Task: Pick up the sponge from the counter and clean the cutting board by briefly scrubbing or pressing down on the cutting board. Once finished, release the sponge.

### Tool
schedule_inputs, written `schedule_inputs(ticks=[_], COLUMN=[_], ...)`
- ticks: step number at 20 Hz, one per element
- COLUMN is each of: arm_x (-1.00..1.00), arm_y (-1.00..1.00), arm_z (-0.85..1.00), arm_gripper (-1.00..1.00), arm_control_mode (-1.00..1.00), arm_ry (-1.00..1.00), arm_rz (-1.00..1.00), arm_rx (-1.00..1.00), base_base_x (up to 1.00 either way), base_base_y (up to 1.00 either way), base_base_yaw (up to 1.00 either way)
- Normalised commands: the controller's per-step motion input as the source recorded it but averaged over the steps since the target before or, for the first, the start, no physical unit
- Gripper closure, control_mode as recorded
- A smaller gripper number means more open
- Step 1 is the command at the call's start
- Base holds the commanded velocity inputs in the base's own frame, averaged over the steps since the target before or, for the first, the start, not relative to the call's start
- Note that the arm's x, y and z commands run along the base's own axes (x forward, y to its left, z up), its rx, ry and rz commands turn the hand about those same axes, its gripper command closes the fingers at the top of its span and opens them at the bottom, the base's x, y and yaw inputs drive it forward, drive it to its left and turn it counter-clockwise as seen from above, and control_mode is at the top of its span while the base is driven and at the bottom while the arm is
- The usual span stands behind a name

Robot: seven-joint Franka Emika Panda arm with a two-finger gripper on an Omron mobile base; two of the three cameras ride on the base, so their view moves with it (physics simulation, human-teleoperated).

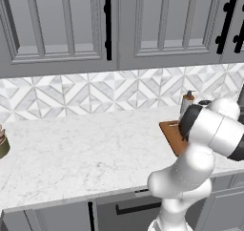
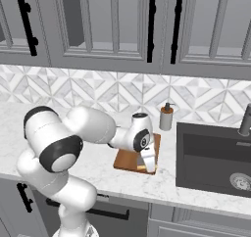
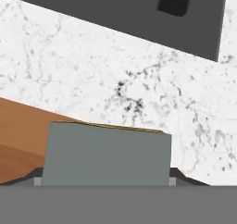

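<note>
The grey-blue sponge (image 3: 106, 156), with a thin yellow layer along its far edge, sits between my gripper's (image 3: 105, 177) two dark fingertips, and the gripper is shut on it. In the right base view the gripper (image 2: 148, 165) points down at the near right corner of the reddish-brown cutting board (image 2: 128, 160). The board (image 3: 18, 135) lies under the sponge's left part in the hand view, with white marble counter (image 3: 139, 89) beyond it. From the left base view, the arm hides most of the cutting board (image 1: 169, 131).
A dark sink (image 2: 215, 157) is set into the counter right of the board, with a faucet (image 2: 245, 121) at its far side. A soap dispenser (image 2: 166, 117) stands behind the board. A jar (image 1: 2, 144) stands at the far left. Wall cabinets hang above.
</note>
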Motion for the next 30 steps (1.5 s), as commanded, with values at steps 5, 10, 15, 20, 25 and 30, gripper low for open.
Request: schedule_inputs(ticks=[5, 10, 15, 20, 25, 30], arm_x=[-0.37, 0.13, 0.23, 0.41, 0.62, 0.46], arm_y=[0.20, 0.96, 1.00, 1.00, 0.98, 0.49], arm_z=[0.84, 0.84, 0.52, 0.10, 0.00, -0.38], arm_gripper=[1.00, 1.00, 1.00, 1.00, 1.00, 1.00], arm_control_mode=[-1.00, -1.00, -1.00, -1.00, -1.00, -1.00], arm_ry=[-0.23, -0.12, -0.18, 0.01, 0.21, 0.17], arm_rz=[0.00, 0.00, 0.00, 0.00, -0.02, -0.03], arm_rx=[0.09, 0.21, 0.17, 0.04, -0.09, -0.15], base_base_x=[0.00, 0.00, 0.00, 0.00, 0.00, 0.00], base_base_y=[0.00, 0.00, 0.00, 0.00, 0.00, 0.00], base_base_yaw=[0.00, 0.00, 0.00, 0.00, 0.00, 0.00])
